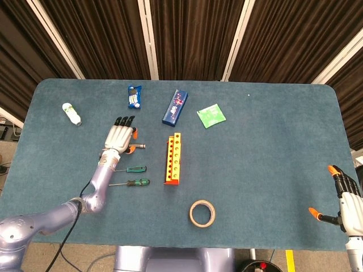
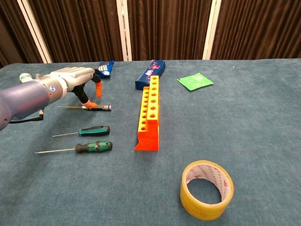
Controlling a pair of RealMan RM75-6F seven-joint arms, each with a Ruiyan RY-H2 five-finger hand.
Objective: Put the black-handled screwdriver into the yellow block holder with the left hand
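While the left hand [image 2: 75,77] hung just above the black-handled screwdriver [image 2: 96,107], its fingers were apart and it held nothing; an orange fingertip [image 2: 89,103] came down right at the handle, though I could not tell whether it touched. That screwdriver lay flat on the blue tabletop [image 1: 266,141], to the left of the yellow block holder [image 1: 173,158] and apart from it. Nearer the robot lay two green-handled screwdrivers [image 1: 135,169], one in front of the other. Beyond the holder sat a blue box [image 1: 174,107], a green packet [image 1: 211,115] and a small blue wrapper [image 1: 134,97], with a white bottle [image 1: 71,113] far off left. A tape roll [image 2: 207,189] lay close in front. At the tabletop's far right edge the right hand [image 1: 343,199] was released, fingers spread, empty.
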